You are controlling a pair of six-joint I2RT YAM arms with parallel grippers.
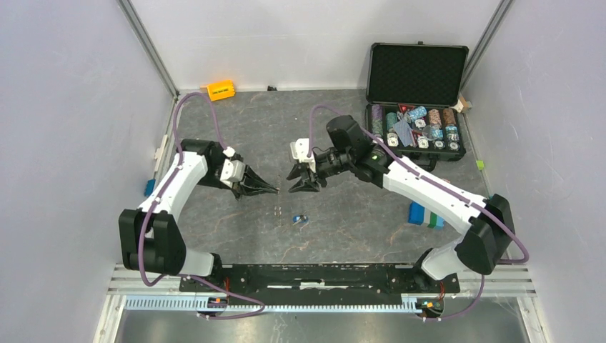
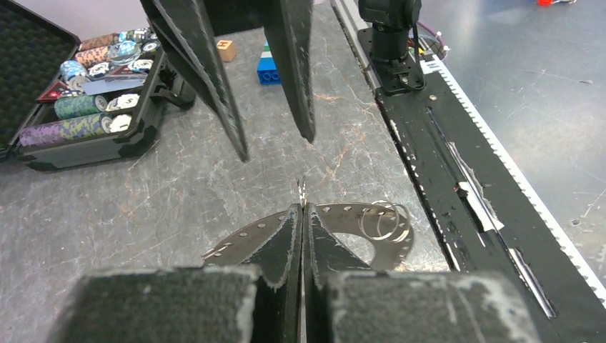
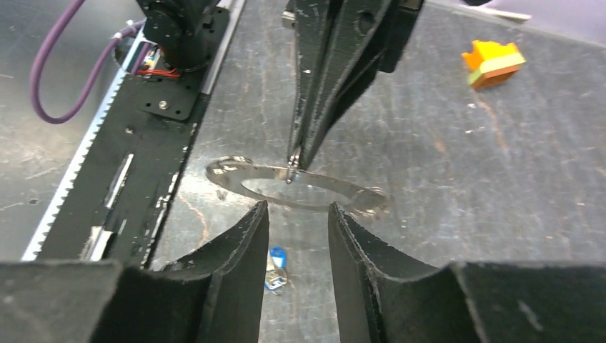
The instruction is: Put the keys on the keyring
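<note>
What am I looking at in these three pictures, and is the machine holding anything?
These are two white robot arms bolted to a grey stone-patterned table. One picture looks down from above; the other two come from small cameras on each wrist, so each shows its own black fingers up close.

The left hand is shut, pinching the edge of a large flat silvery metal ring with small holes and holding it off the table. The right hand faces it with its fingers apart, holding nothing.

On the table under them lies a tiny key with a blue head. Further off sit an open black case of poker chips, an orange block and stacked blue and green blocks.
</note>
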